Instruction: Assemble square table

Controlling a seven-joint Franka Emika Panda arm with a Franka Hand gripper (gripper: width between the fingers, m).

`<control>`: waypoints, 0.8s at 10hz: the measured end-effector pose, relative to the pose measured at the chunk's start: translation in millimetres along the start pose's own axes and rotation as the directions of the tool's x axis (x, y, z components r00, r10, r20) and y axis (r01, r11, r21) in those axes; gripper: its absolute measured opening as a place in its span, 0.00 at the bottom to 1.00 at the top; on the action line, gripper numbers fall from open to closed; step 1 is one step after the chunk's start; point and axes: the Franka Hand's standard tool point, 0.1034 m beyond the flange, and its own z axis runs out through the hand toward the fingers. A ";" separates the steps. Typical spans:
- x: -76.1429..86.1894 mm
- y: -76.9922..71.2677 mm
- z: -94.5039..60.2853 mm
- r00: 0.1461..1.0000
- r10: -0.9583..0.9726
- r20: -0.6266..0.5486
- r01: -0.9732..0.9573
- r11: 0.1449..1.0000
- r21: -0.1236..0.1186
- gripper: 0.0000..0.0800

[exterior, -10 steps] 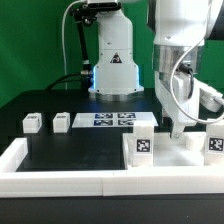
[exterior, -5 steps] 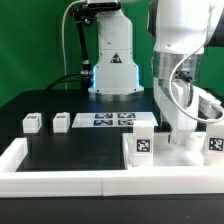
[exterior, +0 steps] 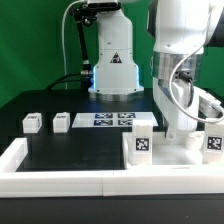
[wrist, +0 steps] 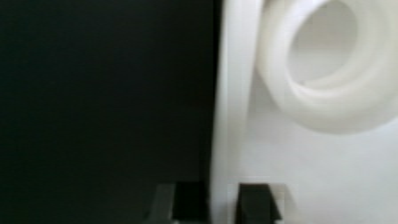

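Note:
The square table's white slab (exterior: 172, 157) lies at the exterior view's right, inside the border wall, with black-white tags (exterior: 143, 146) on the two upright legs standing on it. My gripper (exterior: 178, 134) is down on its far part. In the wrist view the slab's edge (wrist: 228, 120) runs between my two dark fingers (wrist: 262, 203), beside a round corner socket (wrist: 338, 60). The jaws stand narrow, closed on that edge, around the gripper midpoint (wrist: 219, 205). Two small white leg blocks (exterior: 32, 122) (exterior: 61, 121) sit on the black table at the left.
The marker board (exterior: 114, 119) lies flat mid-table in front of the robot base (exterior: 113, 70). The long white U-shaped border wall (exterior: 90, 179) runs along the front and up the left side (exterior: 14, 152). Black table surface (exterior: 75, 150) lies between the wall and the leg blocks.
The arm has come down slightly onto the slab since a second ago. In the last half second the gripper closes and the slab's legs shift a little.

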 end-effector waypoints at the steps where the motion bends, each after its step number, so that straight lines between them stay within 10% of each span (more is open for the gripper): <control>1: 0.5 -0.1 -0.1 1.000 0.001 0.000 -0.001 1.000 0.000 0.07; 8: 15.5 4.4 -1.4 0.996 -0.094 -0.002 0.094 0.995 -0.014 0.08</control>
